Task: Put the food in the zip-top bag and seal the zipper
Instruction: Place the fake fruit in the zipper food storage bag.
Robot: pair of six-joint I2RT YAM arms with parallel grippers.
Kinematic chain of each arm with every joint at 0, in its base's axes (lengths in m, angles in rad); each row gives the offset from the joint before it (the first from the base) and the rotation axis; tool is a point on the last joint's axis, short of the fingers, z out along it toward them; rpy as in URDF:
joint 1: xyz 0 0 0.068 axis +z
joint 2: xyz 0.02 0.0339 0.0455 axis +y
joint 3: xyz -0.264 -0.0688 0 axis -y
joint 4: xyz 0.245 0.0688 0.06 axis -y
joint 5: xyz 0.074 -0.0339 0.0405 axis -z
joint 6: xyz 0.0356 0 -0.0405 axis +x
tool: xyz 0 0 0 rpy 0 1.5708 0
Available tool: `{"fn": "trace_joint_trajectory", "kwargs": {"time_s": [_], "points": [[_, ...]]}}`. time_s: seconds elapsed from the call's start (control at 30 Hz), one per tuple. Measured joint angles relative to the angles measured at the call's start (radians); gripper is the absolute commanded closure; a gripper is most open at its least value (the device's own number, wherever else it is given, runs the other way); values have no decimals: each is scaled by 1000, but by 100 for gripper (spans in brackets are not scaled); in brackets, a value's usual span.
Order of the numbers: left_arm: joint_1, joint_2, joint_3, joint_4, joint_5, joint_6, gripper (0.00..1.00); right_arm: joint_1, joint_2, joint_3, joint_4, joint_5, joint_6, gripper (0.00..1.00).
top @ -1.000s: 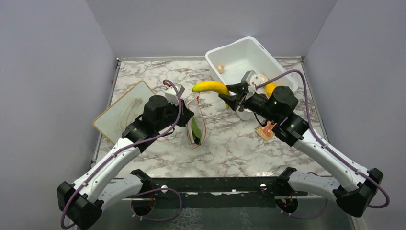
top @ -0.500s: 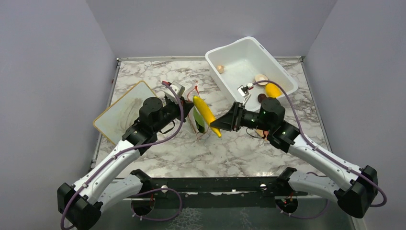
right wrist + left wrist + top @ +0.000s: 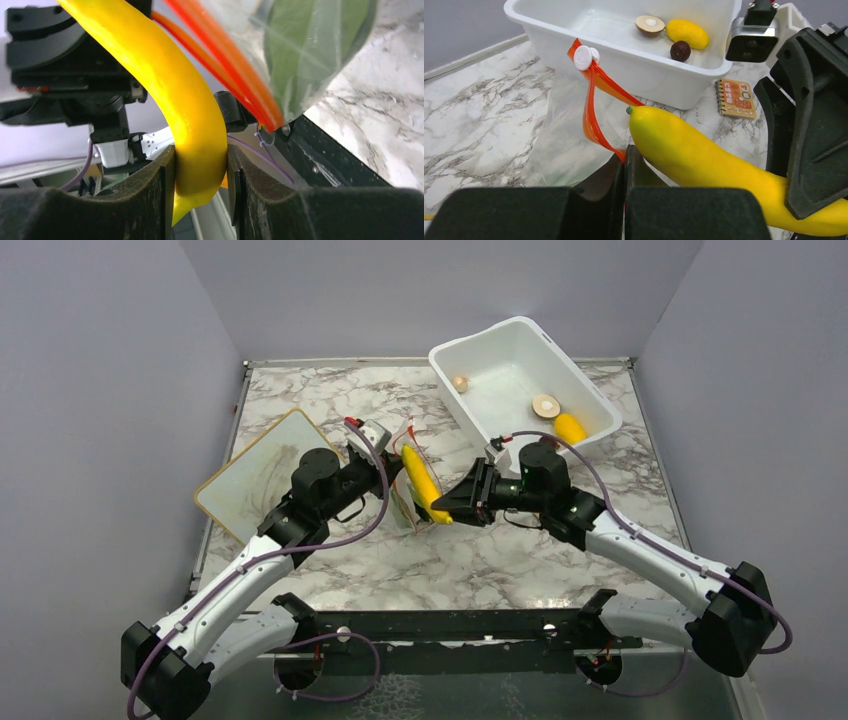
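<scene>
Top external: grey-veined white marble table (image 3: 520,558), lilac walls (image 3: 110,390); left gripper (image 3: 625,162) pinches zipper (image 3: 588,120), right gripper (image 3: 200,167) clamps banana (image 3: 420,480)

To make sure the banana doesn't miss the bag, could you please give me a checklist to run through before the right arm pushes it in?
1. Right gripper shut on the banana: ok.
2. Left gripper pinching the zipper of the zip-top bag: ok.
3. Bag mouth open wide enough: cannot tell; the strips run close together.
4. Banana tip inside the mouth: cannot tell; it sits at the strip.
5. Leafy vegetable in the bag: ok.
6. Other food bagged: not ok; the yellow oval fruit and round pieces lie in the white tub.
</scene>
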Motion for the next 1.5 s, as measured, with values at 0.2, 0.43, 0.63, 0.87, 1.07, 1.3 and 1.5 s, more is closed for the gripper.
{"fn": "trace_joint_trajectory", "kwargs": {"time_s": [0.2, 0.43, 0.63, 0.87, 1.07, 1.3, 1.5], "points": [[1, 2, -7, 0, 27, 14, 100, 0, 14, 25, -122, 17, 83, 94], [1, -2, -34, 18, 107, 30, 100, 0, -13, 34, -252, 100, 167, 91], [1, -2, -60, 34, 177, 32, 100, 0, 29, 70, -269, 109, 178, 87], [1, -2, -85, 60, 237, 29, 100, 0, 100, 98, -273, 113, 182, 80], [1, -2, -89, 85, 281, 24, 100, 0, 129, 120, -264, 114, 183, 73], [1, -3, -89, 90, 305, 16, 100, 0, 190, 121, -254, 117, 182, 68], [1, -20, -99, 99, 324, 9, 100, 0, 233, 121, -217, 119, 183, 65]]}}
